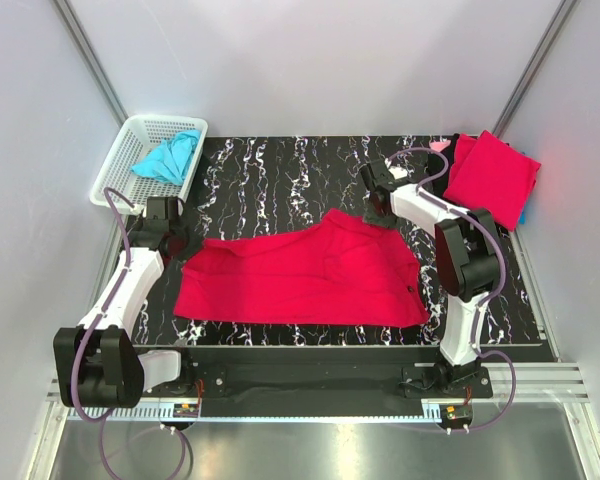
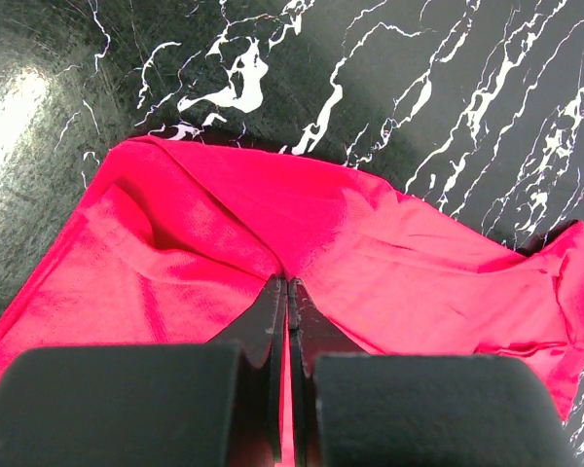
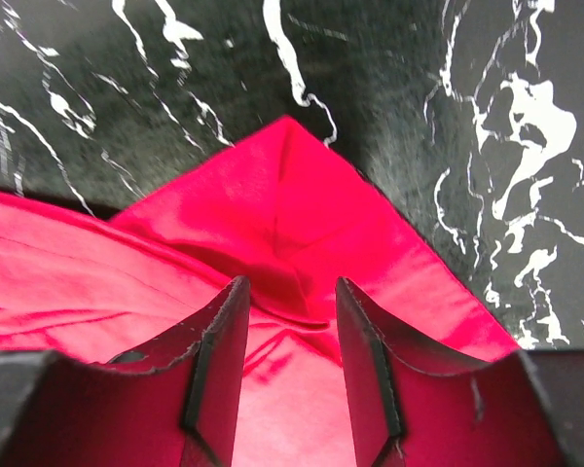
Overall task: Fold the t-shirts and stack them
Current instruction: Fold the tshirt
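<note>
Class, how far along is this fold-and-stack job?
Done: a stack of folded t-shirts, crimson on top, lies far right. In hand: the spread crimson cloth t-shirt, left pincer shut on it, right pincer open astride its corner. Left: the turquoise t-shirt in the white lattice basket.

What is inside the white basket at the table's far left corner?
One crumpled turquoise t-shirt lies in the white basket, bunched toward its right side and reaching that rim. The rest of the lattice floor shows bare. Anything beneath the cloth is covered.
</note>
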